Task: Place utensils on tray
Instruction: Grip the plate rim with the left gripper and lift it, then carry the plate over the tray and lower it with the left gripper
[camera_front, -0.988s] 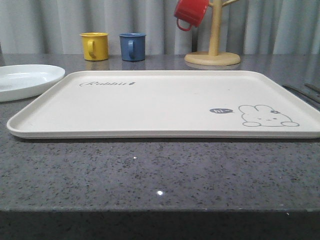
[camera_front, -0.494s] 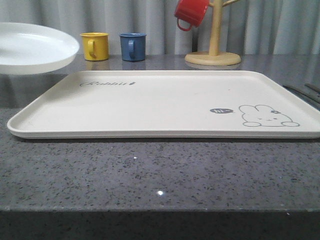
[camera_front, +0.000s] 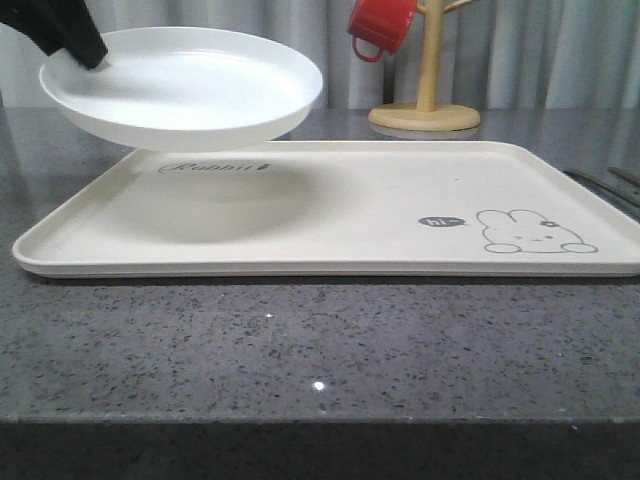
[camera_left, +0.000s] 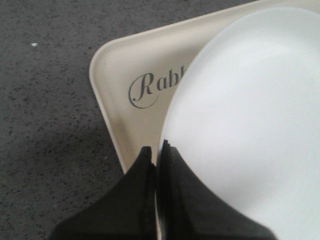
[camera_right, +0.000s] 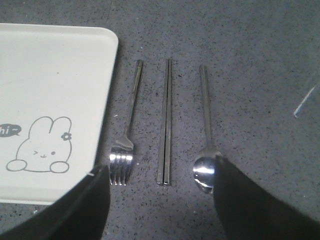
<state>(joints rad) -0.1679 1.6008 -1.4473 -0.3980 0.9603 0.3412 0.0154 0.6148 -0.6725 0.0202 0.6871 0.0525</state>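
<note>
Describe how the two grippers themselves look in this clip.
Both are matte black with no visible markings or cables. The left gripper has two thin, flat fingers tapering to narrow tips. The right gripper shows two broad, dark wedge-shaped fingers with plain surfaces.

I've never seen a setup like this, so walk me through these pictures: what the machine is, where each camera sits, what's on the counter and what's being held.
This is a two-armed robot with jaws at each arm's end. One camera looks forward over the grey counter; the other two ride on the wrists.

In the front view, the left gripper pinches the rim of a white plate, held in the air over the cream tray. A red mug hangs on a wooden stand behind.

The left wrist view shows that grip close up: black jaws shut on the plate's edge.

The right wrist view looks down past the open right gripper at a fork, chopsticks and a spoon, lying side by side on the counter beside the tray.
</note>
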